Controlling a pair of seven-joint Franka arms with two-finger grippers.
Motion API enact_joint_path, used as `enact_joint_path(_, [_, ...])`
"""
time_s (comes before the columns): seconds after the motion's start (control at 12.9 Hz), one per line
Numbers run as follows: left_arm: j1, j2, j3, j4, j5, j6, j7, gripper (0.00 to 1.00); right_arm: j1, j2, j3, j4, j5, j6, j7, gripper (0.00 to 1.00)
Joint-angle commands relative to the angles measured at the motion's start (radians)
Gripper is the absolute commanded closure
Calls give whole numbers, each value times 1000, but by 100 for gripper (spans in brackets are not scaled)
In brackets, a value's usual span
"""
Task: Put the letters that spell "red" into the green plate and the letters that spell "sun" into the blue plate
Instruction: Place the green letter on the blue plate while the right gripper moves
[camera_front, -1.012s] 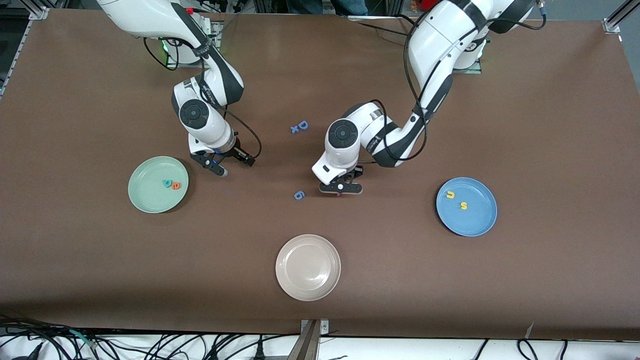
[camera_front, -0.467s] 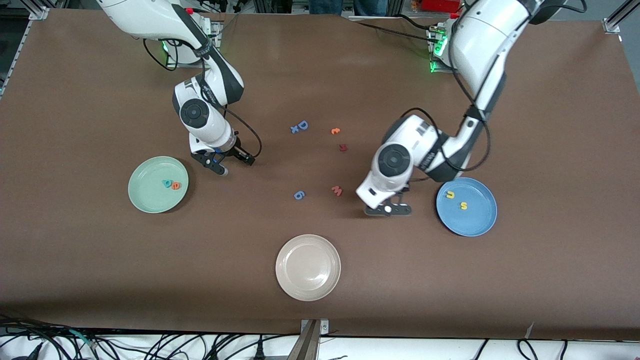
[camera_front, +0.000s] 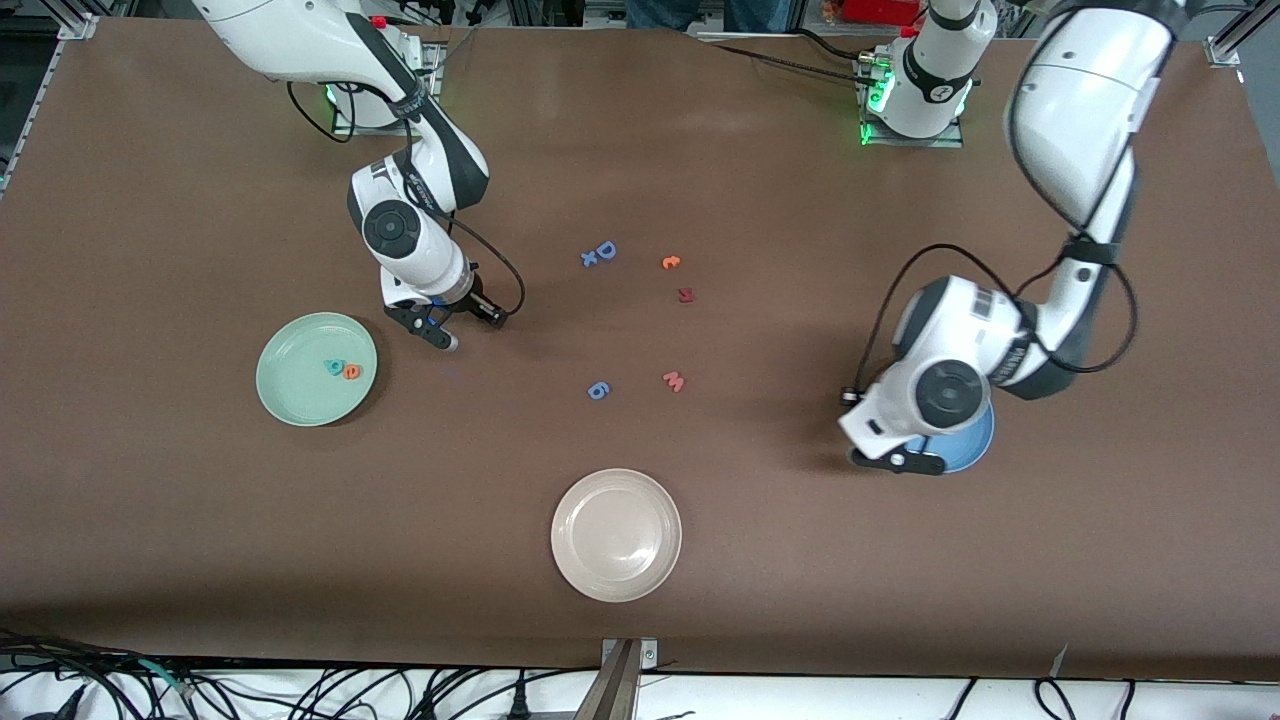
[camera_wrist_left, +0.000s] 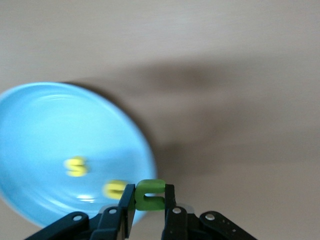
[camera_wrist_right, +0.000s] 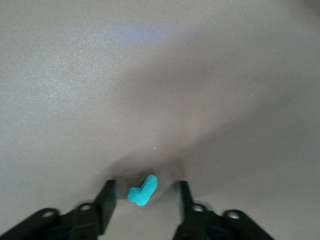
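Note:
My left gripper (camera_wrist_left: 150, 190) is shut on the green "n" (camera_wrist_left: 150, 196) and hangs over the rim of the blue plate (camera_wrist_left: 45, 125). A yellow "s" (camera_wrist_left: 76, 166) and a yellow "u" (camera_wrist_left: 116, 189) lie in that plate. In the front view my left gripper (camera_front: 897, 461) and its wrist hide most of the blue plate (camera_front: 978, 443). My right gripper (camera_wrist_right: 145, 186) stands open low over the table, its fingers on either side of the teal "r" (camera_wrist_right: 143, 190) and apart from it. The right gripper (camera_front: 462, 330) is beside the green plate (camera_front: 295, 385), which holds the teal "d" (camera_front: 335, 367) and the orange "e" (camera_front: 352, 372).
A beige plate (camera_front: 616, 535) sits near the front edge. In the middle lie a blue capital "D" (camera_front: 605, 250), a small blue "x" (camera_front: 589, 259), an orange letter (camera_front: 671, 262), a dark red letter (camera_front: 686, 295), a pink "w" (camera_front: 674, 381) and a blue "6" (camera_front: 598, 390).
My left arm has swung from the middle of the table to the blue plate, carrying the "n". My right arm stayed in place and its fingers have drawn closer together.

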Motion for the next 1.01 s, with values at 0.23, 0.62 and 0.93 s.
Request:
enact_joint_path(0.23, [156,2,-15,-27,66,-4,128,90,-14,0,16,-13,1,21,-7,79])
enact_joint_path(0.62, [216,19,-17,-87,62,-10,109,27,-26,-29,17,-1,0,-12,-22,86])
enact_joint_path(0.93, [214,-29,-28,-67,53,-82,111,0,-53,-80,20,65,0,-172,-44,87])
